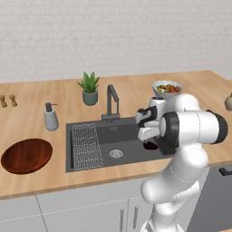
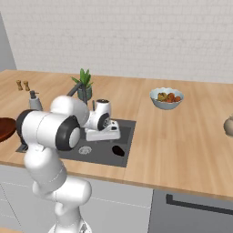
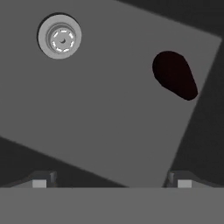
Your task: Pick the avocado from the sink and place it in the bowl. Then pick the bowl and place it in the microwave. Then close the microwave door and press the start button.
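The dark grey sink is set into the wooden counter. The avocado, small and nearly black, lies on the basin floor near the right wall, also seen as the avocado. My gripper hangs open over the basin and points down. The avocado sits ahead and to the right of its fingertips, apart from them, with nothing between the jaws. The white hand hovers just above the sink's rim. The reddish-brown wooden bowl rests on the counter left of the sink. The microwave and its door are out of view.
A dark faucet stands behind the basin, a wire rack fills its left part, and the drain is mid-floor. A soap dispenser, a plant and a pale bowl of food stand on the counter.
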